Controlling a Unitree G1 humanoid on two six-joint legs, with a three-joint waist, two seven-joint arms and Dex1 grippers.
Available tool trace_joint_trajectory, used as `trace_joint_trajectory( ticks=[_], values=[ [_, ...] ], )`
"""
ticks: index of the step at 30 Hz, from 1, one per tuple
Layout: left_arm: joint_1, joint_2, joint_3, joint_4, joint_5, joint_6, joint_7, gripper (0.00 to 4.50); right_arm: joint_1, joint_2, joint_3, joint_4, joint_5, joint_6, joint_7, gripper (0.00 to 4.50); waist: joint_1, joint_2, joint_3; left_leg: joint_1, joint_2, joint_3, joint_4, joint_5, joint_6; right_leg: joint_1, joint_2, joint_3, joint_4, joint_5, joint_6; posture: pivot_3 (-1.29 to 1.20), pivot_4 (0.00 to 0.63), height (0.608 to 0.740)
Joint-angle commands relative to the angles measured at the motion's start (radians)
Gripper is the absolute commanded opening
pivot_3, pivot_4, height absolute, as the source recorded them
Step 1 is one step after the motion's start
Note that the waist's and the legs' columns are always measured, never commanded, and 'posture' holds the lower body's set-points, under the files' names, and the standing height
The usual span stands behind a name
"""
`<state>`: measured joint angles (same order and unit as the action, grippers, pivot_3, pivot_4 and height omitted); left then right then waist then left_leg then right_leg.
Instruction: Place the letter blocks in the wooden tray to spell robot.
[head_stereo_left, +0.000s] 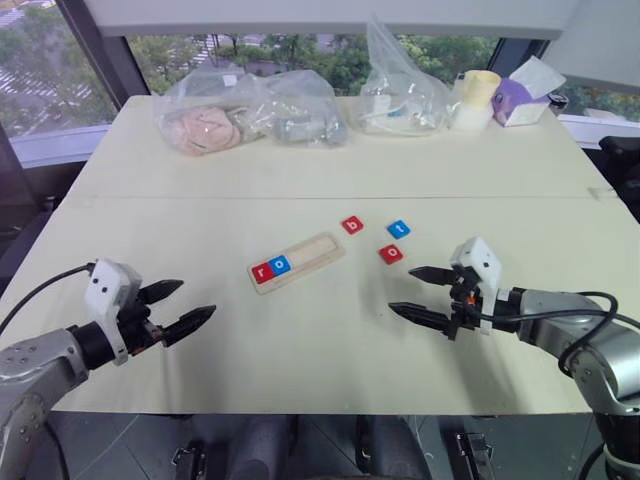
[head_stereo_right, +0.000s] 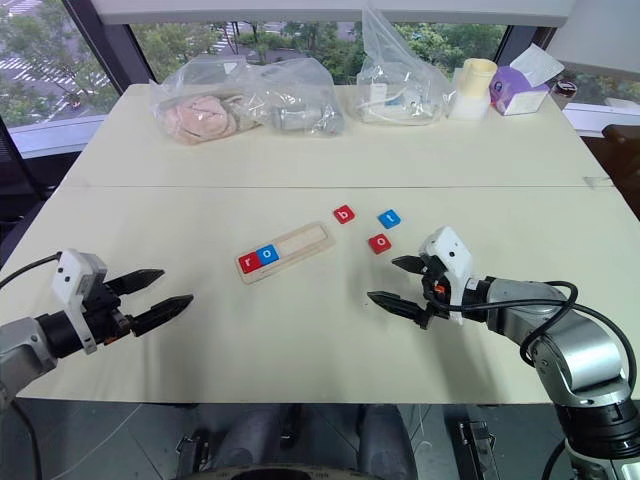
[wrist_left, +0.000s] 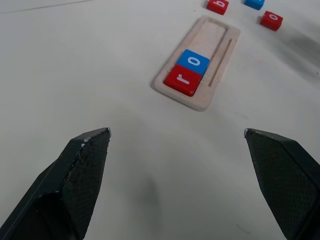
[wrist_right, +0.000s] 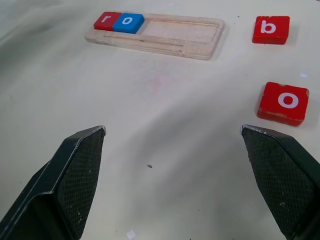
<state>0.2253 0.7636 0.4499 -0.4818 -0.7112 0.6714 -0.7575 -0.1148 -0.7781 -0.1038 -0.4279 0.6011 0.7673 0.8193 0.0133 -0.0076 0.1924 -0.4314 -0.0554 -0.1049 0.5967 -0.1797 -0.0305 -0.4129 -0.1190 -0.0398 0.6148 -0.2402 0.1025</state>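
We take the wooden tray (head_stereo_left: 296, 262) as our landmark: its slot holds a red r (head_stereo_left: 262, 270) and a blue o (head_stereo_left: 280, 265) at its left end, the rest bare. The red b (head_stereo_left: 352, 225), blue t (head_stereo_left: 398, 229) and red o (head_stereo_left: 391, 254) lie off its right end, apart from it. Our right gripper (head_stereo_left: 416, 293) hovers spread and empty nearest them; our left gripper (head_stereo_left: 183, 306), equally spread, sits well off the tray's left end. We judge the b comes next, for the right arm.

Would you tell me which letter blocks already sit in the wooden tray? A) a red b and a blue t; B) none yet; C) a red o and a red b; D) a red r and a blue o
D: the red r and the blue o lie side by side at one end of the wooden tray, while b, t and the red o lie loose on the table.
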Motion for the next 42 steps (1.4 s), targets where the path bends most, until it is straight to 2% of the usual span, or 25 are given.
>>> trace_joint_trajectory(
  ticks=[1,13,19,22,24,27,31,37,42],
  values=[
    [-0.007,0.016,0.030,-0.018,-0.008,-0.006,-0.005,4.50,-0.015,0.001,-0.011,-0.013,0.001,-0.019,0.000,4.44,0.000,0.000,0.000,0.000,0.000,0.000,0.000,0.000,0.000,0.000,0.000,0.000,0.000,0.000,0.000,0.00,0.150,0.740],
    [-0.014,0.019,0.027,-0.018,-0.006,0.011,0.009,4.50,-0.019,-0.001,-0.009,-0.012,-0.007,-0.019,-0.003,4.44,0.000,0.000,0.000,0.000,0.000,0.000,0.000,0.000,0.000,0.000,0.000,0.000,0.000,0.000,0.000,0.00,0.150,0.740],
    [-0.042,0.141,0.051,-0.014,0.058,0.004,-0.029,4.50,-0.041,-0.019,-0.011,-0.019,0.010,0.016,0.006,4.44,0.000,0.000,0.000,0.000,0.000,0.000,0.000,0.000,0.000,0.000,0.000,0.000,0.000,0.000,0.000,0.00,0.150,0.740],
    [-0.101,0.224,0.031,-0.042,0.029,0.031,-0.084,4.50,-0.162,0.003,-0.032,-0.080,0.164,0.153,-0.010,4.44,-0.002,0.000,0.001,0.000,0.000,0.000,0.000,0.000,0.000,0.000,0.000,0.000,0.000,0.000,0.000,0.00,0.150,0.740],
    [-0.144,0.235,-0.006,-0.035,0.025,0.037,-0.087,4.50,-0.199,0.013,-0.016,-0.104,0.196,0.188,-0.025,4.44,-0.002,0.001,0.000,0.000,0.000,0.001,0.000,0.000,0.000,-0.001,0.000,0.001,0.001,0.000,0.000,0.00,0.150,0.740],
    [-0.289,0.175,-0.231,0.064,0.141,-0.040,-0.084,4.50,-0.175,0.044,0.092,-0.149,0.140,0.171,-0.064,4.44,0.006,0.002,-0.001,0.000,0.000,0.001,-0.001,0.001,0.002,0.000,0.001,0.000,0.000,0.000,0.000,0.00,0.150,0.740],
    [-0.385,0.102,-0.376,0.180,0.235,-0.130,-0.117,4.50,-0.142,0.053,0.139,-0.177,0.109,0.158,-0.088,4.44,0.002,0.001,-0.001,-0.001,-0.001,0.003,-0.001,0.002,0.003,-0.001,0.000,0.001,0.000,0.000,0.001,0.00,0.150,0.740],
    [-0.511,0.014,-0.510,0.405,0.383,-0.284,-0.145,4.50,-0.097,0.054,0.161,-0.216,0.103,0.153,-0.102,4.44,0.000,0.000,0.000,-0.001,0.000,0.004,0.001,0.002,0.003,-0.001,0.001,0.001,0.001,0.002,0.003,0.00,0.150,0.740],
    [-0.588,-0.055,-0.570,0.568,0.455,-0.386,-0.187,4.50,-0.061,0.058,0.170,-0.222,0.084,0.125,-0.115,4.44,0.000,-0.001,0.000,0.000,0.000,0.005,0.001,0.002,0.003,-0.001,0.001,0.001,0.001,0.002,0.003,0.00,0.150,0.740]
  ],
)
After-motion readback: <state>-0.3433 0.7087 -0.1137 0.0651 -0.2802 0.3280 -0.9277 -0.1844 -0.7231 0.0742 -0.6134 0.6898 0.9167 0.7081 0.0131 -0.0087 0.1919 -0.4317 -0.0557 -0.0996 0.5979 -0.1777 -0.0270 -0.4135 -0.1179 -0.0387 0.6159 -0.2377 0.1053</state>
